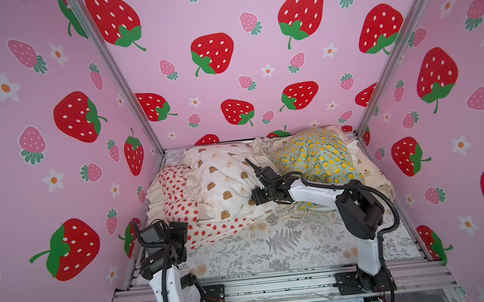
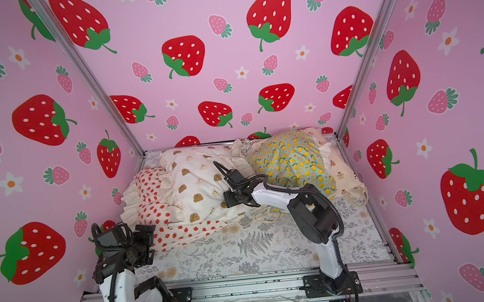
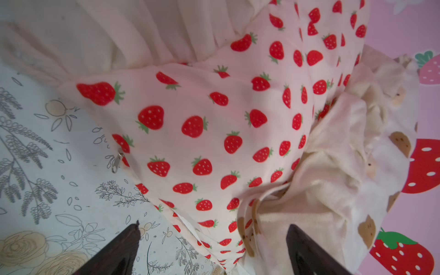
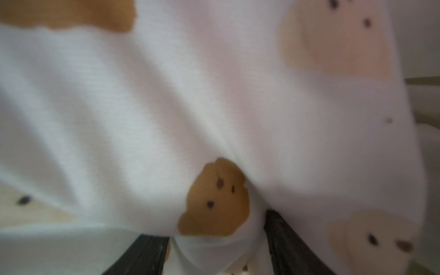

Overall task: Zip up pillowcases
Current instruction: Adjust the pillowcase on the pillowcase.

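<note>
Pillowcases (image 1: 316,157), soft and ruffled, are heaped at the far end of the grey fern-print sheet (image 1: 273,244). The left gripper (image 3: 213,225) is held wide apart over the white strawberry-print case (image 3: 214,119), likely for its metal zipper pull (image 3: 117,160). White bear-head cloth (image 4: 214,107) is bunched within the right gripper (image 4: 215,238), clamping unconfirmed.

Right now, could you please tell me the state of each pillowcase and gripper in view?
strawberry pillowcase: stuffed, zip pull showing at its edge; closure unclear.
bear-head pillowcase: stuffed, resting on the strawberry one.
lemon pillowcase: stuffed, zip hidden.
small-bear pillowcase: mostly covered by the lemon one.
left gripper: open, holding nothing.
right gripper: jaws apart, bear-head pillowcase fabric between; grip unclear.
</note>
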You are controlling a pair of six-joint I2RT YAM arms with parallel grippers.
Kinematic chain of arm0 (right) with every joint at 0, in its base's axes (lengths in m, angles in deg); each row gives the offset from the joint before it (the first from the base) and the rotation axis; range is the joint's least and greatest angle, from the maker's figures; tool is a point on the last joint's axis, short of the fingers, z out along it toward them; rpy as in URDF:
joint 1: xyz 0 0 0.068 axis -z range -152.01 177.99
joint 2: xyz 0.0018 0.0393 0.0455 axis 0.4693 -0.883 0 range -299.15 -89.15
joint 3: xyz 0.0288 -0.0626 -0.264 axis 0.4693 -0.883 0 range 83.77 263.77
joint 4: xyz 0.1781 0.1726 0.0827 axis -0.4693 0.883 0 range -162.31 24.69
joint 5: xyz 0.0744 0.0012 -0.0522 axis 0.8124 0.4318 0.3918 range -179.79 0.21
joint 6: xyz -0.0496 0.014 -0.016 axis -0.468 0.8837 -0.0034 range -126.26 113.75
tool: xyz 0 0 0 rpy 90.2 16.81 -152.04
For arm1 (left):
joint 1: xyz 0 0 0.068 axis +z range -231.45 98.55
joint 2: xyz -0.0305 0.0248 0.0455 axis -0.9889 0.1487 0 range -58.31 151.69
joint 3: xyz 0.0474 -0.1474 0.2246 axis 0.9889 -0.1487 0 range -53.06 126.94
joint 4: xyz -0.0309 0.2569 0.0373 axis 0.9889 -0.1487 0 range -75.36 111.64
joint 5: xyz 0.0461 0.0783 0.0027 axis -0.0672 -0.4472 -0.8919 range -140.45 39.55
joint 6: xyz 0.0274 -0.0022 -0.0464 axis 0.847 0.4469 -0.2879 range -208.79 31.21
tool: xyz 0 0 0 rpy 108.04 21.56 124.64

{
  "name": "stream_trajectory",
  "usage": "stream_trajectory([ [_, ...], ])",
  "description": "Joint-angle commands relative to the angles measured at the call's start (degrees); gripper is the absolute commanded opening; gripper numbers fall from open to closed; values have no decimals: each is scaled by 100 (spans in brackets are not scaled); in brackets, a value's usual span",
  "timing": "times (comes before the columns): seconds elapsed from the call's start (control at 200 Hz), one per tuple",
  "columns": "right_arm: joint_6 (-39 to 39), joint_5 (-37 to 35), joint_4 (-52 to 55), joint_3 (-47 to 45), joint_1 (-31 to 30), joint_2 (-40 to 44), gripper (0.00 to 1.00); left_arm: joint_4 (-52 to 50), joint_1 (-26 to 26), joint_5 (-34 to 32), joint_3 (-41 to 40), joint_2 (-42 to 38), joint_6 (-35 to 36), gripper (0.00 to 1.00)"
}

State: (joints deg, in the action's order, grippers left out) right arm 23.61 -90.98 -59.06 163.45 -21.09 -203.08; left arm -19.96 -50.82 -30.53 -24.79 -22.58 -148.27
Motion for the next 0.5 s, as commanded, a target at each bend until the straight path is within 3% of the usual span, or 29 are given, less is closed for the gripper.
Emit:
stream_trajectory([
  [0.0, -45, -535, 172, 44, 434, -292, 67, 232, 233, 330, -163, 105, -78, 97],
  [0.105, -83, -505, 187, 21, 598, -232, 67, 421, 285, 330, -298, 167, -88, 96],
  [0.22, 10, -173, 115, -102, 545, -35, 69, 963, 258, 765, -698, 224, -405, 90],
  [0.495, 71, 5, 217, -181, 444, 362, 72, 1335, -49, 696, -1406, 212, -797, 92],
])
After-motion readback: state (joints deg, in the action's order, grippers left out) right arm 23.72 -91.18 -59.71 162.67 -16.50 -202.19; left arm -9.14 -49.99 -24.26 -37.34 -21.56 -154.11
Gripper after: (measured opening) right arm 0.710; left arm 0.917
